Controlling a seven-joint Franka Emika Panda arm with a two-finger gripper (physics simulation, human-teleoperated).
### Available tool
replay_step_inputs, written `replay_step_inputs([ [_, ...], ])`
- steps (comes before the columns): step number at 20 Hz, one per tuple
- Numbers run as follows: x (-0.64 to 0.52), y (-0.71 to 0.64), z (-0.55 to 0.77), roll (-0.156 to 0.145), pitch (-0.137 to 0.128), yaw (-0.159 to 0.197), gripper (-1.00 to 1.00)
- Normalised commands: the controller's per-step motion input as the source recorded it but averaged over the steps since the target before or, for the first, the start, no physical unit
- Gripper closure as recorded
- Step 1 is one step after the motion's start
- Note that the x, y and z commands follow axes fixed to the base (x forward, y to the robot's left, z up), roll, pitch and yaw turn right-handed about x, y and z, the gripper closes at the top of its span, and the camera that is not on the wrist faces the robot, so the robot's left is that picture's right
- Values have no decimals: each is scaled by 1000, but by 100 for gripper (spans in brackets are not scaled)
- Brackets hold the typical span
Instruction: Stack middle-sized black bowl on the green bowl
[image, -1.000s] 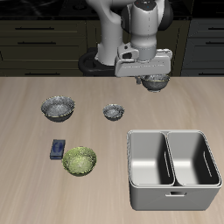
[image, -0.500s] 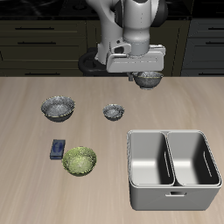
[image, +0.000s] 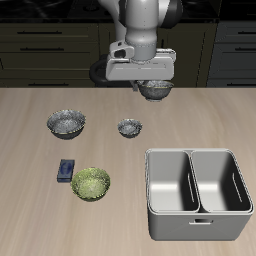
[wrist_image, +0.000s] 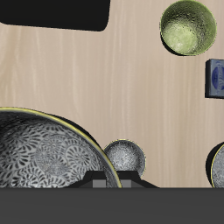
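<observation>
Although nothing sits in the green bowl (image: 90, 183) yet, I judge the pick half of the job done and the carry and drop left. Nearest the table's front edge is the steel double-compartment bin (image: 197, 190). Level with it, the green bowl rests on the wood, with a small blue box (image: 67, 169) just beside it. Farther back stand 2 dark speckled bowls, the wider bowl (image: 66, 123) and the smallest bowl (image: 129, 127), apart from each other and both untouched.

Farthest back, and lifted clear of the table, hangs the middle-sized black bowl (image: 156, 90), under the gripper (image: 150, 84). In the wrist view that bowl (wrist_image: 44, 153) fills much of the frame, its rim running right up to the gripper body, while the green bowl (wrist_image: 187, 25) shows well apart from it across bare tabletop.

I read the gripper as pinching the bowl's rim, since the bowl hangs in the air beneath it. The fingertips themselves are hidden, so I cannot see how wide the jaws stand.

By my estimate, 2 steps remain: bring the bowl over the green one, toward the table's front, then lower and release it there.
</observation>
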Motion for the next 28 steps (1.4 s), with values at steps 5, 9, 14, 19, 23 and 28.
replay_step_inputs([
  [5, 152, -294, 65, -5, 10, 9, 100],
  [9, 195, -328, 43, -3, 13, -9, 100],
  [14, 223, -330, 92, -21, 6, -9, 100],
  [19, 304, -430, 115, -7, 2, -1, 100],
  [23, 277, -305, 66, -23, 3, -13, 100],
  [28, 325, -363, 131, -26, -24, -17, 100],
])
